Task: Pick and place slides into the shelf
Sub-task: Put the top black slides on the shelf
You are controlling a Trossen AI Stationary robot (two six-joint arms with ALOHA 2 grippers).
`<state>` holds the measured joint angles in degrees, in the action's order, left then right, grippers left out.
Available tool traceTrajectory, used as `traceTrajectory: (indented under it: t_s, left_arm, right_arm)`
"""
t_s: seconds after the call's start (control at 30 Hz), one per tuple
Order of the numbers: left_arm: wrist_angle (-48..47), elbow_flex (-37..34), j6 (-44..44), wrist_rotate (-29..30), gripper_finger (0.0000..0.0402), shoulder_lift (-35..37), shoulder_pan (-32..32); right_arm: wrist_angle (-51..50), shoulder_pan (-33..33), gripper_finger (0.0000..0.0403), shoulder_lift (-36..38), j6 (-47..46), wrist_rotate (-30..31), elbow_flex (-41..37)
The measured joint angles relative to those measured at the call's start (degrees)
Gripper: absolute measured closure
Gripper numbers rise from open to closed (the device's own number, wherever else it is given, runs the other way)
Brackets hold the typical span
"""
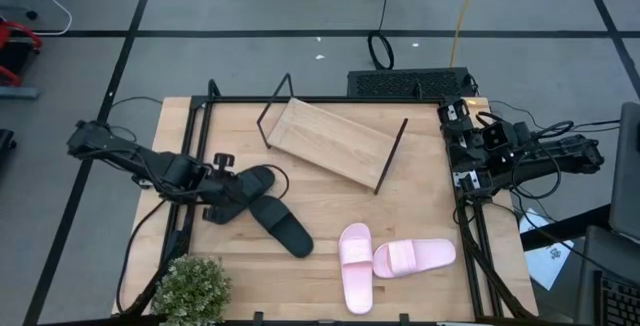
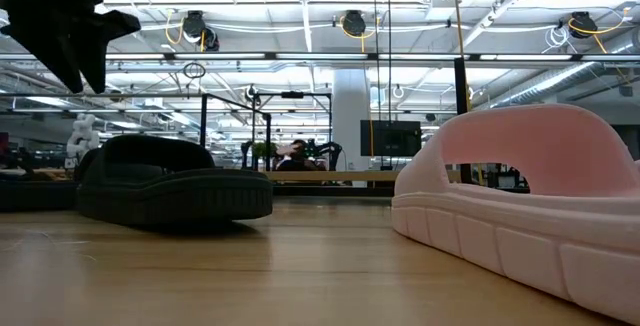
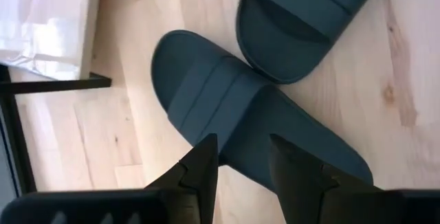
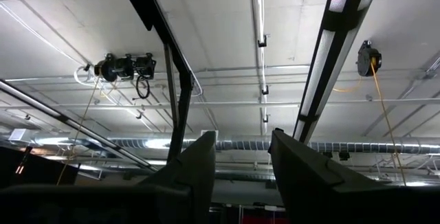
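So the left gripper (image 3: 242, 157) hangs just over the black slides (image 1: 270, 206), fingers slightly apart and gripping nothing. Pink slides (image 1: 385, 261) lie near the front edge, shelf (image 1: 335, 143) further back, and the right gripper (image 4: 242, 152) is parked at the table's right edge, a bit open and empty too.

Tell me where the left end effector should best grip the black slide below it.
Probably the side edge of the sole of the black slide, from above. It lies flat, strap up, and the open left end effector still hovers above it; the strap is too wide.

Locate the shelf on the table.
In the high view, the shelf sits empty at the table's far middle, angled, beyond the black slides and pink slides.
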<state>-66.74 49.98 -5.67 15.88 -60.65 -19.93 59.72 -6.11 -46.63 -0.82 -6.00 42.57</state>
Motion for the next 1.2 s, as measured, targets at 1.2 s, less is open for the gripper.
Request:
traceTrajectory:
  t_s: [1.2]
  left_arm:
    - [4.0, -4.0, 0.9, 9.7, 0.0277, -9.9, -7.4]
  right_arm:
    - [0.0, 0.0, 0.0273, 0.0, -1.9, -0.1, 0.0]
